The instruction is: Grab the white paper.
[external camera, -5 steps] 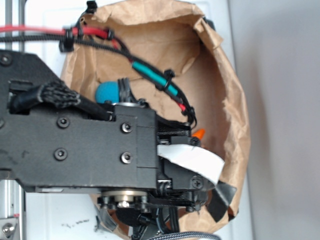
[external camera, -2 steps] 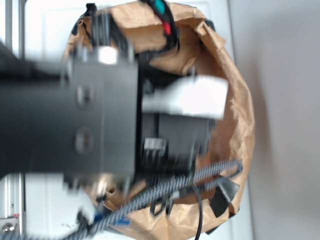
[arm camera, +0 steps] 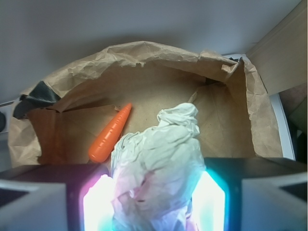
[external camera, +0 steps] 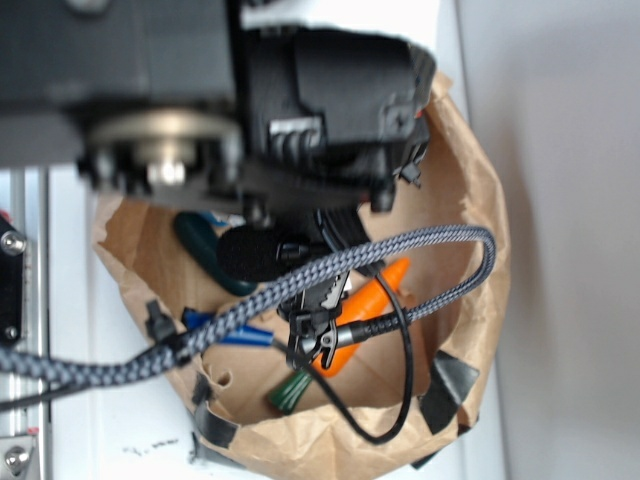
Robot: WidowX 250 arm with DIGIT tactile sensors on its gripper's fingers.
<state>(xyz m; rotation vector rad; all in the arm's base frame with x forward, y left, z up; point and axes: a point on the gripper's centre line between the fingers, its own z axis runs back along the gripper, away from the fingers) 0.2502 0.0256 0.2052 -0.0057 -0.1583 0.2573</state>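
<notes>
In the wrist view the white paper (arm camera: 159, 163), a crumpled greyish-white wad, stands between the two glowing pads (arm camera: 98, 204) of my gripper (arm camera: 154, 207). The jaws are shut on its sides. The wad rises above the fingers and hides part of the floor of the brown paper bag (arm camera: 144, 57). Behind it on the left an orange toy carrot (arm camera: 110, 134) lies on the bag's floor. In the exterior view the blurred black arm (external camera: 330, 90) fills the top of the frame over the bag (external camera: 470, 200), and the paper is hidden there.
The bag also holds the carrot (external camera: 375, 300), a blue item (external camera: 235, 335), a dark green item (external camera: 205, 245) and a green piece (external camera: 290, 392). A braided grey cable (external camera: 300, 280) loops across the bag's opening. Black tape (external camera: 447, 385) marks the bag's rim.
The arm has swung towards the top of the exterior frame, uncovering the bag's inside with the carrot and other items.
</notes>
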